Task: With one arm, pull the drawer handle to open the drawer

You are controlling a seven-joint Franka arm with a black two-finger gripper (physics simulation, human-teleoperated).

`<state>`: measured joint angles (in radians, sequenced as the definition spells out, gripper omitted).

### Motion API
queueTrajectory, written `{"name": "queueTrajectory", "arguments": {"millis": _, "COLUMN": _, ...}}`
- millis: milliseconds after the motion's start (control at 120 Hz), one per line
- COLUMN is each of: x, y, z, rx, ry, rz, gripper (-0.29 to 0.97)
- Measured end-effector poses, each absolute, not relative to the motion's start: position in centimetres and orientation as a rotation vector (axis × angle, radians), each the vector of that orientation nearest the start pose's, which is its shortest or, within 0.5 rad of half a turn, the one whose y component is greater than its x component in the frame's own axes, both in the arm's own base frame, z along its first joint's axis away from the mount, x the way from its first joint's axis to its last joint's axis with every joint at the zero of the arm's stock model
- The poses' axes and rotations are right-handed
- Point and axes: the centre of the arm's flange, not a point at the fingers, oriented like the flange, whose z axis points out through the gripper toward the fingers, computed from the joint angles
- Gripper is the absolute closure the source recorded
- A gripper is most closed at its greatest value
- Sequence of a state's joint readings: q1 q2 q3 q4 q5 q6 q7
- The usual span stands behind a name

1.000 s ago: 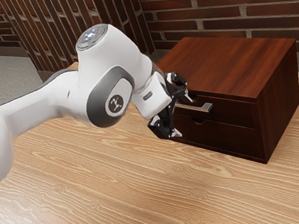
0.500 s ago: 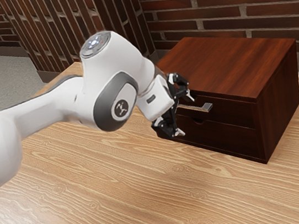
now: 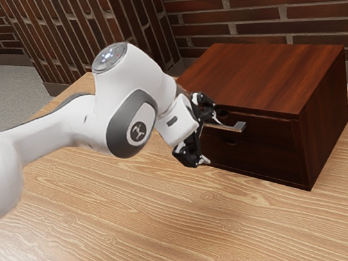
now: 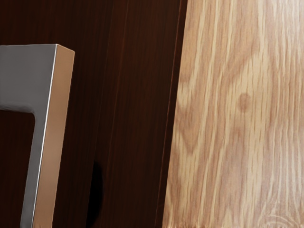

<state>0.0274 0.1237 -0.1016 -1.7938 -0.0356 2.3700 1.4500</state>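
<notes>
- Steel handle (image 3: pixel 228 125) lies level on the drawer (image 3: pixel 262 134); its near end sits between the unclenched gripper (image 3: pixel 205 134) fingers.
- Pull squarely away from the handle's long axis.

The arm (image 3: pixel 64 130) stretched across the exterior view from 9 o'clock toward 3 o'clock, its elbow (image 3: pixel 128 104) raised toward 12. The wrist (image 3: pixel 179 120) angled down toward 4 o'clock. The gripper (image 3: pixel 205 134) held its fingers (image 3: pixel 195 153) spread wide, one at 1 o'clock, the other at 7.
</notes>
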Motion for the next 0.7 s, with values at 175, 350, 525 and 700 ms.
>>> {"name": "queueTrajectory", "arguments": {"millis": 175, "x": 62.1, "y": -4.4, "z": 52.7, "rx": -2.083, "ry": 1.934, "rz": -0.535, "gripper": 0.02}}
{"name": "queueTrajectory", "arguments": {"millis": 350, "x": 60.3, "y": -4.5, "z": 52.5, "rx": -2.093, "ry": 1.935, "rz": -0.519, "gripper": -0.01}}
{"name": "queueTrajectory", "arguments": {"millis": 525, "x": 58.1, "y": -4.5, "z": 52.6, "rx": -2.098, "ry": 1.930, "rz": -0.510, "gripper": 0.00}}
{"name": "queueTrajectory", "arguments": {"millis": 700, "x": 55.7, "y": -4.5, "z": 53.3, "rx": -2.096, "ry": 1.915, "rz": -0.517, "gripper": 0.05}}
